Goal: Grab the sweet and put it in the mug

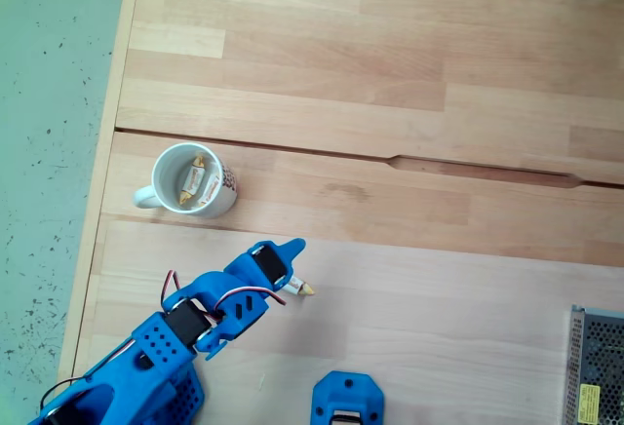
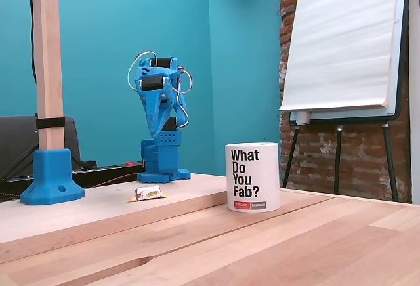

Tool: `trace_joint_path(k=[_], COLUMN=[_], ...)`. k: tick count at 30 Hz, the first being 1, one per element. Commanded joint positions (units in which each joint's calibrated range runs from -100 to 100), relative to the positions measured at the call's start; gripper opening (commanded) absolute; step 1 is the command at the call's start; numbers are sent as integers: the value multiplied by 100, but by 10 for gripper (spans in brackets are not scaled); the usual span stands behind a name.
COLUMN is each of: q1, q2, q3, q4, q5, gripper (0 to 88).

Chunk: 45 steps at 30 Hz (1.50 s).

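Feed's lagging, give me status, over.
Gripper raised, holding nothing, jaws unclear. One sweet on table beneath it. Two more sweets inside mug. Nothing between.

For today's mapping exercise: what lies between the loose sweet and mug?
Bare table between loose sweet and mug in a fixed view; the gripper hangs above it.

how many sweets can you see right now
3. Two sweets in the mug lie inside the mug, in the fixed view from above. The other sweet on the table lies beside the gripper. Others could be hidden under the arm.
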<state>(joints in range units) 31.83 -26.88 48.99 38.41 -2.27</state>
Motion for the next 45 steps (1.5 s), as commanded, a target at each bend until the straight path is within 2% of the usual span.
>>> trace_joint_path(k=[1, 6, 16, 24, 35, 45], q1=[-39, -39, -31, 41, 5, 27], q2=[-14, -14, -5, 38, 1303, 2396], q3=[-287, -403, -1099, -1161, -2071, -3213], q4=[-34, 168, 1635, 1676, 1853, 2651], q5=[15, 10, 5, 15, 10, 15], gripper=[0, 0, 0, 0, 0, 0])
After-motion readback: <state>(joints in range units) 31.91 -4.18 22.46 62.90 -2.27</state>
